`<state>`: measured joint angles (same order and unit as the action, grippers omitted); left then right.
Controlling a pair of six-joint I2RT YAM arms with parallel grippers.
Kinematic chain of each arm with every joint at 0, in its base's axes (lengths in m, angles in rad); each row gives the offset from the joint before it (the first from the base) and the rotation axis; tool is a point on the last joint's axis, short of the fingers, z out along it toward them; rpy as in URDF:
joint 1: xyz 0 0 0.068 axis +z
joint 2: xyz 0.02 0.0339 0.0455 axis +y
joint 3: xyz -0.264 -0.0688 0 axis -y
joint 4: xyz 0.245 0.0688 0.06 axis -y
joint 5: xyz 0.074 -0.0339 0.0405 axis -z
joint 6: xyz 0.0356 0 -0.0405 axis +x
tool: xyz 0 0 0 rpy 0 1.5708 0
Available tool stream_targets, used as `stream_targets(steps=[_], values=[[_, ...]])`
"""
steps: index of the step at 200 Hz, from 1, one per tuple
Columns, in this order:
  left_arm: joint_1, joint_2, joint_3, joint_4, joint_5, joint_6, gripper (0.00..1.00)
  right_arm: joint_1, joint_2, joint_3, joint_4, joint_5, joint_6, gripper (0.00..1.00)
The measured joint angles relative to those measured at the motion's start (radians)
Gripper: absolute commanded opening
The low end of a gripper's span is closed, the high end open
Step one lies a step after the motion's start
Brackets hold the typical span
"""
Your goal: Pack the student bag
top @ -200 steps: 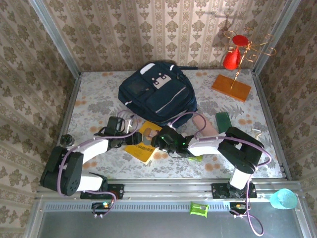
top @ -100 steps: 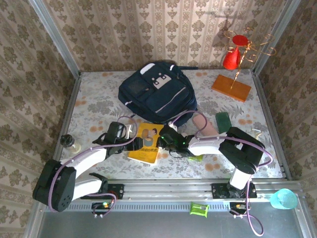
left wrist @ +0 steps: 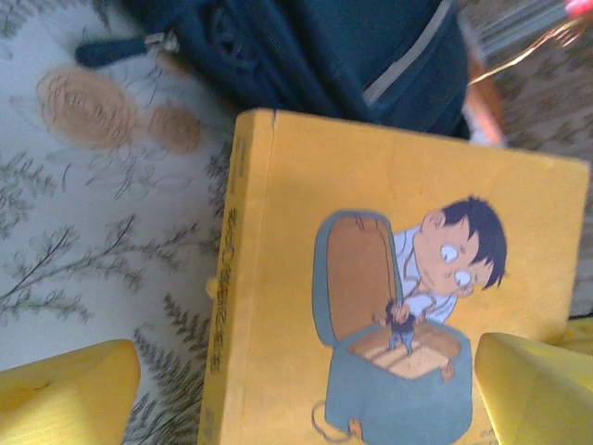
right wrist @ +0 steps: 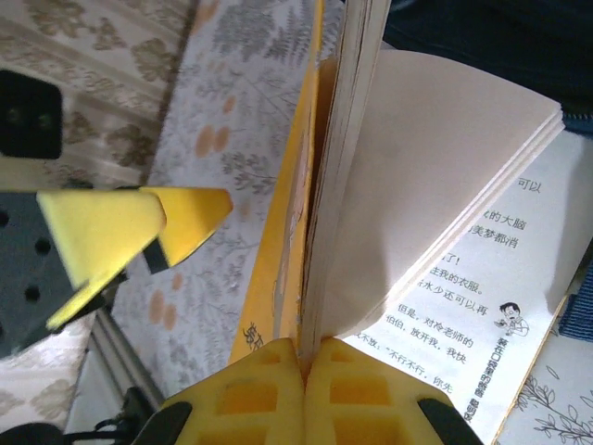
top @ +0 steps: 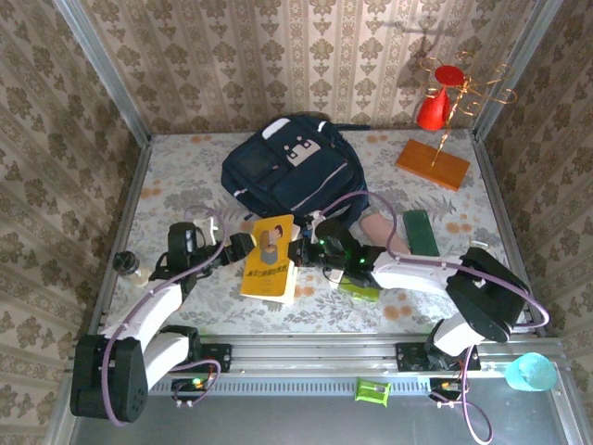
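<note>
blocked: yellow book (top: 270, 260) just before student bag (top: 292, 176) | free: table (top: 176, 185) far-left, seemingly

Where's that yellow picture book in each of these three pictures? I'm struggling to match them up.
Top view: the yellow book is mid-table, just in front of the navy backpack.
Left wrist: its cartoon-boy cover spreads across centre and right.
Right wrist: edge-on up the middle, pages fanned, pinched by the right claw at the bottom.
Shared landmark: the backpack, at the top of both wrist views.
</note>
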<state>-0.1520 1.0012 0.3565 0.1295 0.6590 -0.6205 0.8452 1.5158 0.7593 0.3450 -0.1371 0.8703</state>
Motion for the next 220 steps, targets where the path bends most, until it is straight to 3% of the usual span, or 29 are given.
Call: stream_targets(steps=[46, 93, 129, 220], values=[[0.015, 0.052, -0.014, 0.198, 0.16, -0.13, 1.0, -0.061, -0.071, -0.036, 0.055, -0.123, -0.031, 0.0], [-0.028, 0.126, -0.014, 0.276, 0.209, -0.198, 0.96, -0.072, -0.136, -0.048, 0.088, -0.174, -0.034, 0.0], [-0.09, 0.137, -0.013, 0.323, 0.232, -0.238, 0.73, -0.074, -0.137, -0.048, 0.116, -0.186, -0.034, 0.0], [-0.118, 0.06, 0.025, 0.323, 0.236, -0.248, 0.2, -0.183, -0.137, -0.049, 0.071, -0.235, -0.117, 0.0]])
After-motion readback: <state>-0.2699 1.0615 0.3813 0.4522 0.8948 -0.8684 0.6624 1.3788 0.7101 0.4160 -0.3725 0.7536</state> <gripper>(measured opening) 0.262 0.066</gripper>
